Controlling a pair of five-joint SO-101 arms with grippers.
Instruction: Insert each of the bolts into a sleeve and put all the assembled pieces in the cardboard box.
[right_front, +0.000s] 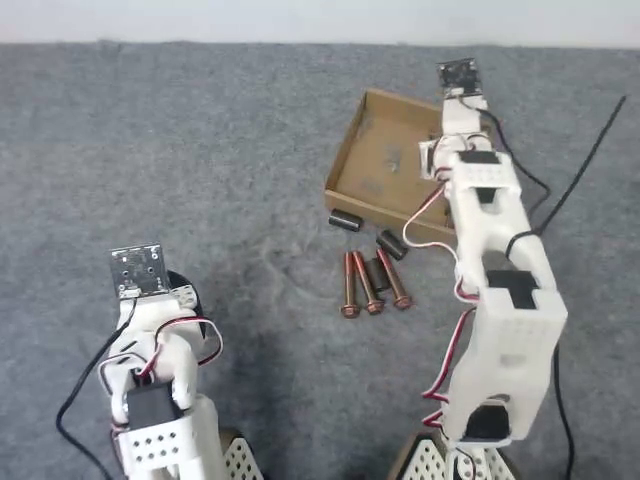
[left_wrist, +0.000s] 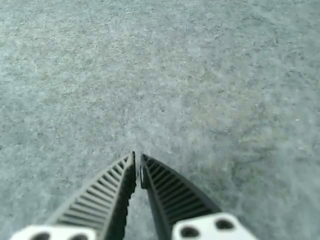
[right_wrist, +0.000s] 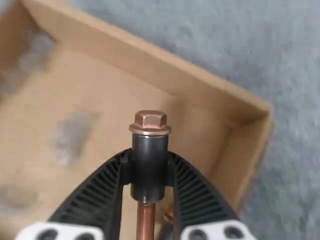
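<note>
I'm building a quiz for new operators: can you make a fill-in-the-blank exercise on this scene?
1. The ___ gripper holds a sleeved bolt over the box.
2. ___ bare bolts lie on the carpet.
3. The left gripper is ___ and holds nothing.
Missing words: right; three; shut.

Seemingly a robotics test bench: a grey felt-like cover (right_front: 200, 150) on the table, a white left arm (right_front: 160, 425) and right arm (right_front: 500, 290) with bare wiring (right_front: 425, 215), and a pale wall (right_front: 300, 20) at the far edge.
</note>
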